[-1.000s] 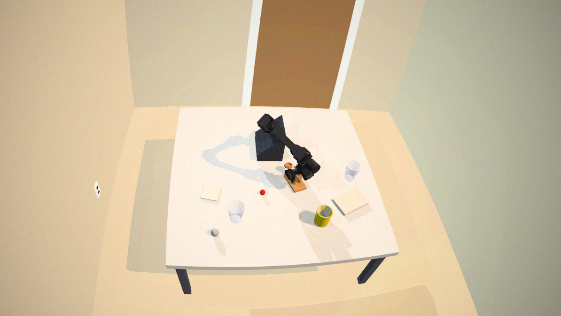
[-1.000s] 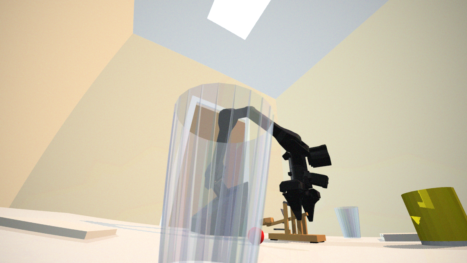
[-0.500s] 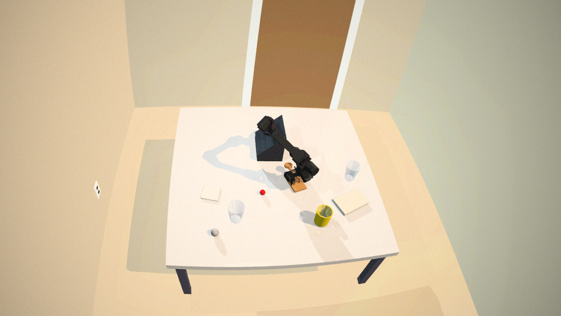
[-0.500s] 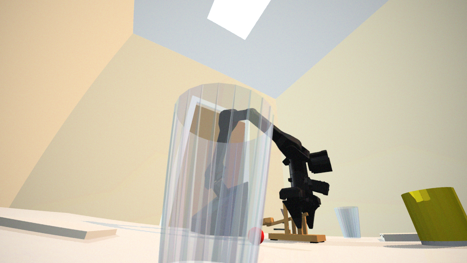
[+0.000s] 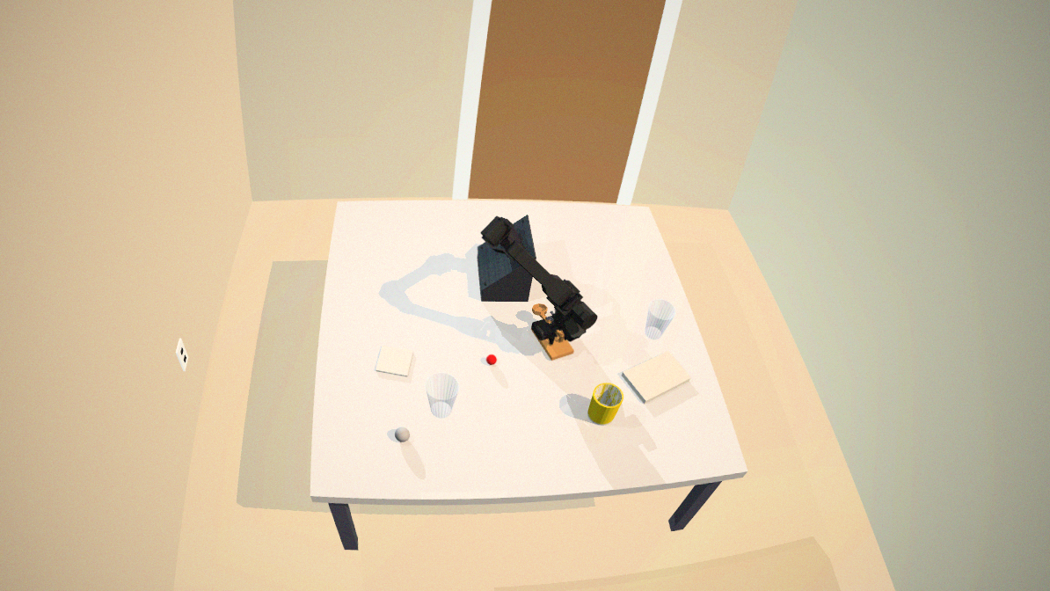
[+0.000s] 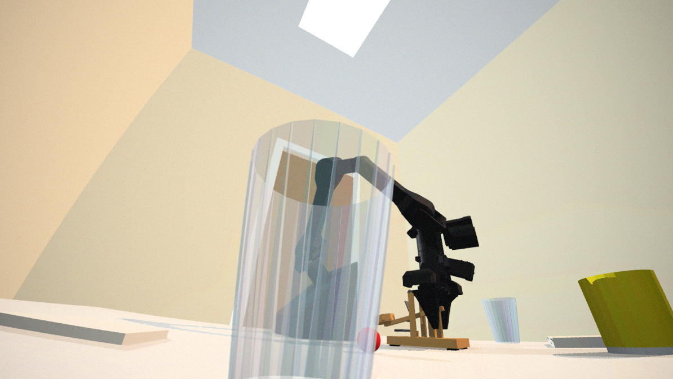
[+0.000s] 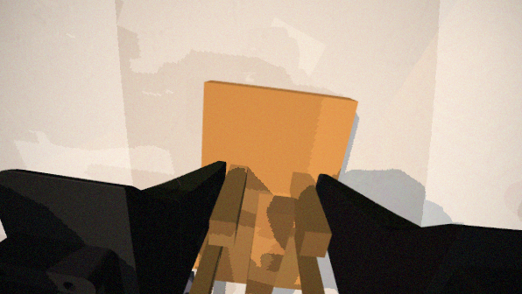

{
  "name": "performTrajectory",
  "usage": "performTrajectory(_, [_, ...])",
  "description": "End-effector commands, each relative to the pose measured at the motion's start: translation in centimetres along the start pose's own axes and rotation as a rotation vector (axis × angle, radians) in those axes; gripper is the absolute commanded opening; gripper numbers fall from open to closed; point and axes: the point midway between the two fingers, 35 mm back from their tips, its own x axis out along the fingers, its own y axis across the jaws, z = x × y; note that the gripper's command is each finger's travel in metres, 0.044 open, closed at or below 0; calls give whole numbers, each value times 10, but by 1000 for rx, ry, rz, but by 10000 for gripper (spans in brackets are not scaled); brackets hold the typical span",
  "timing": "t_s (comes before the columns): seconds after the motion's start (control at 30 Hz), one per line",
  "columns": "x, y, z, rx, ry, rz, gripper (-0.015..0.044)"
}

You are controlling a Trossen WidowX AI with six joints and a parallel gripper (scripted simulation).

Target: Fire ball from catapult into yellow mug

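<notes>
The orange wooden catapult (image 5: 560, 351) (image 6: 426, 342) (image 7: 280, 127) stands on the table in front of the arm's base. Its spoon cup (image 5: 539, 309) is at the end near the arm's base, and no ball shows in it. My gripper (image 5: 557, 339) (image 6: 439, 327) (image 7: 271, 176) points down over the catapult, shut on its frame, with one finger against each side of the uprights. The red ball (image 5: 491, 360) (image 6: 368, 339) lies on the table to the left of the catapult in the top view. The yellow mug (image 5: 603, 409) (image 6: 626, 310) stands upright beyond the catapult's front end, a little to the right.
One clear cup (image 5: 441, 396) (image 6: 310, 282) stands left of the mug, another (image 5: 659, 319) (image 6: 501, 320) at the right. A grey ball (image 5: 402, 434) lies near the front left. A large cream block (image 5: 656, 377) lies right of the mug, and a small one (image 5: 395, 361) (image 6: 70, 328) at the left.
</notes>
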Motion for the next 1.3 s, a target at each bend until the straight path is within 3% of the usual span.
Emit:
performTrajectory(0.0, [0, 0, 0, 1, 0, 2, 92])
performTrajectory(0.13, [-39, 1, 1, 0, -1, 3, 0])
performTrajectory(0.4, [-48, 0, 1, -1, 2, 2, 0])
performTrajectory(1.27, [-5, 0, 1, -3, 4, 0, 0])
